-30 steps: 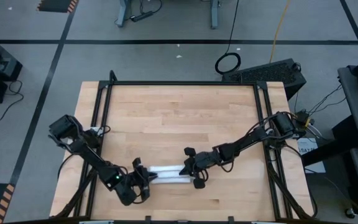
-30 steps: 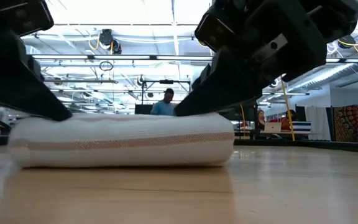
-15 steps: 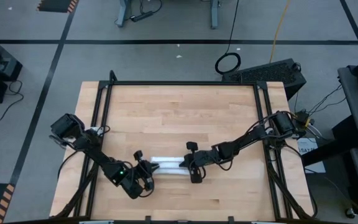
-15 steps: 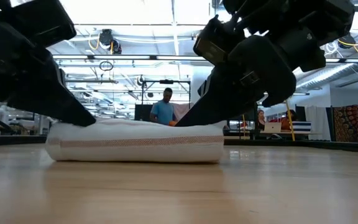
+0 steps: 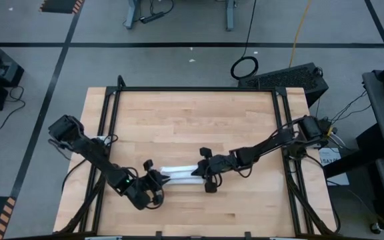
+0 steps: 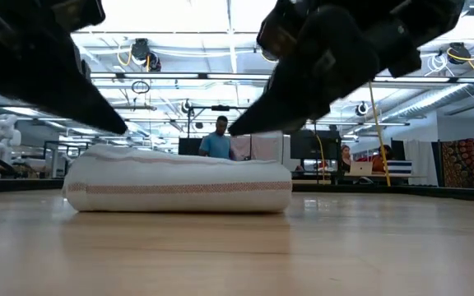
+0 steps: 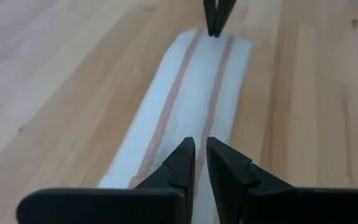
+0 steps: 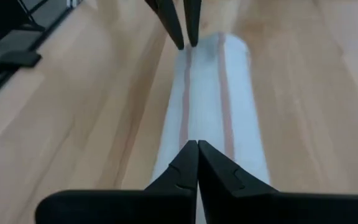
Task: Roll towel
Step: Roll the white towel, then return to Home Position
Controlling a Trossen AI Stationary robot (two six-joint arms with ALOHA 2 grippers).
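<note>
The towel (image 5: 179, 173) lies rolled into a short white cylinder with two thin reddish-brown stripes, resting on its underside on the wooden table (image 5: 192, 120), its length running left to right. My left gripper (image 7: 201, 149) hovers just above the roll's left end (image 6: 97, 152), its fingers together but for a sliver and nothing between them. My right gripper (image 8: 197, 146) is shut and hovers just above the roll's right end (image 6: 253, 164). Both slant down toward the towel (image 7: 191, 93) from opposite ends. In the low view, both tips show clear of the cloth.
Black rails frame the table's left side (image 5: 105, 133) and right side (image 5: 287, 133). Bare wood stretches from the towel to the far edge (image 5: 192, 93). Beyond the table, a person (image 6: 219, 140) stands in the room.
The rolled towel has moved a little toward the table's far edge under both grippers and now lies still. Both grippers went with it toward the far edge, then rose off its top.
</note>
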